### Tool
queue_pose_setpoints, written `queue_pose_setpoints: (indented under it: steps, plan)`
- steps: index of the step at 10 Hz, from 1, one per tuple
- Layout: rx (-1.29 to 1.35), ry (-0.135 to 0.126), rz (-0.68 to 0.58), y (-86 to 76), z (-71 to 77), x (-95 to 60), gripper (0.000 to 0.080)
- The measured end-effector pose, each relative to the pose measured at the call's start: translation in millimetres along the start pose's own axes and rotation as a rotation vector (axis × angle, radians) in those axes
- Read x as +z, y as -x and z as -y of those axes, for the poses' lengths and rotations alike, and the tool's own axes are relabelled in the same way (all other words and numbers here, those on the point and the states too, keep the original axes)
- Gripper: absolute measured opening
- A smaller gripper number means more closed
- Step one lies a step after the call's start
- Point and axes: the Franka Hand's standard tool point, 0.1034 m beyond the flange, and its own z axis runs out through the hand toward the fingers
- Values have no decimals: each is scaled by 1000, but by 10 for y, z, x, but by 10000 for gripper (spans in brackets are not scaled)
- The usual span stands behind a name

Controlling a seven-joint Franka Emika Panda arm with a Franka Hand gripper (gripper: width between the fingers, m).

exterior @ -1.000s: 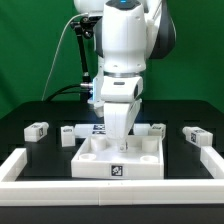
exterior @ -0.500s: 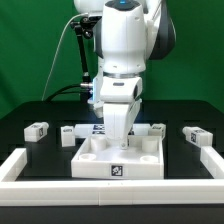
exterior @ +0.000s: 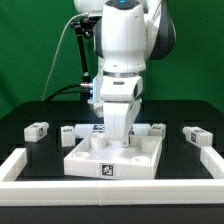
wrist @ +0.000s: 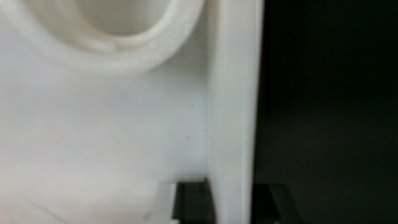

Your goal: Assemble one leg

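Observation:
Several legs, small white posts with marker tags, lie on the black table: two at the exterior view's left (exterior: 37,129) (exterior: 70,133) and two at its right (exterior: 157,129) (exterior: 195,136). My gripper (exterior: 118,141) points straight down into the large white square piece (exterior: 85,160), which lies at the table's middle. In the wrist view my gripper (wrist: 233,195) has its dark fingers (wrist: 192,202) on either side of that piece's raised rim (wrist: 233,110), shut on it. It holds no leg.
A white raised border (exterior: 20,165) runs along the front and both sides of the table. A bit of the marker board (exterior: 97,128) shows behind my gripper. A black cable hangs behind the arm.
The square piece has turned a little, its front end swinging toward the exterior view's left, with my gripper on its rim. The legs have not moved.

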Motion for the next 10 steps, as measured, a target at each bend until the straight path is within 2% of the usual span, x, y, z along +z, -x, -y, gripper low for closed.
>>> queue_pose_setpoints:
  steps: [4,5,7,10]
  plan:
    - [-28,0,1,3,-17,-3,62]
    - [-107,6,1,-6,-115,-15,62]
    - [-185,23,7,-154,-254,-19,61]
    - [-181,23,7,-141,-254,-16,60]
